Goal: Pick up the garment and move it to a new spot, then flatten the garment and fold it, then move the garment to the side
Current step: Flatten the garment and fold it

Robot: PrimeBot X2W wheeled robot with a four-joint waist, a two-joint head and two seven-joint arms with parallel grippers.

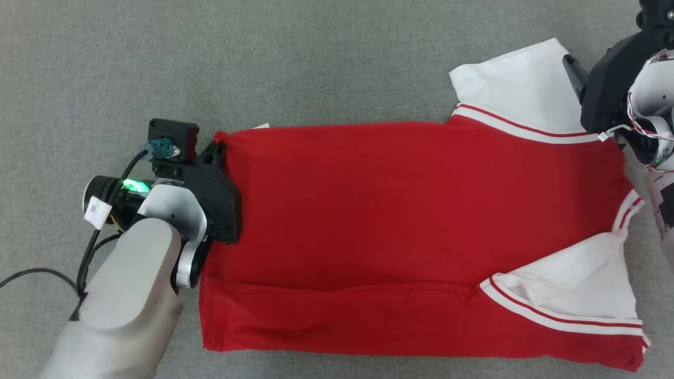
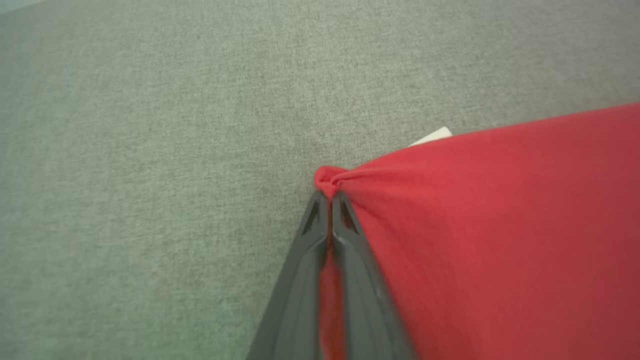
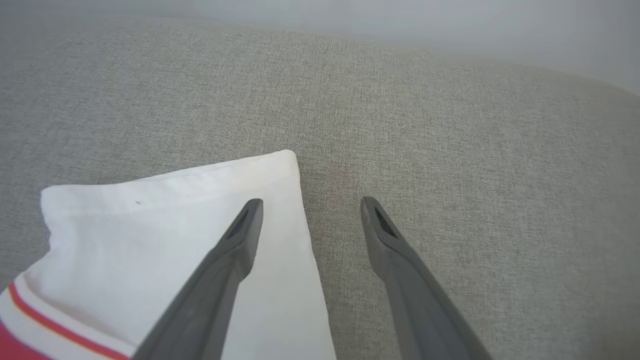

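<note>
A grey woven table [image 1: 337,63] takes up the whole head view, and the garment [image 1: 395,210], a red shirt with white sleeves, lies spread flat across its middle, with the hem toward the robot's left and the sleeves toward its right. A long crease runs through the red cloth along the side nearest the robot. The pale left arm [image 1: 131,295] comes up from the lower left and ends at the far corner of the hem. The far sleeve [image 1: 521,84] sticks out flat onto the table beyond the red body, edged with a thin red stripe; the near sleeve [image 1: 568,295] lies folded in over the red cloth. The left gripper [image 2: 330,197] has its jaws pressed together on the far hem corner, where a small bunch of red cloth pokes out past the tips. The right gripper [image 3: 310,202] hangs at the far sleeve's outer edge with its jaws wide and holding nothing: one finger over the white cloth, the other over bare table; whether they touch down I cannot tell. A thin black cable [image 1: 31,273] trails beside the left arm. A small white label [image 2: 434,136] peeks out from under the far red edge near the pinched corner. A green light [image 1: 136,185] glows on the left wrist.
</note>
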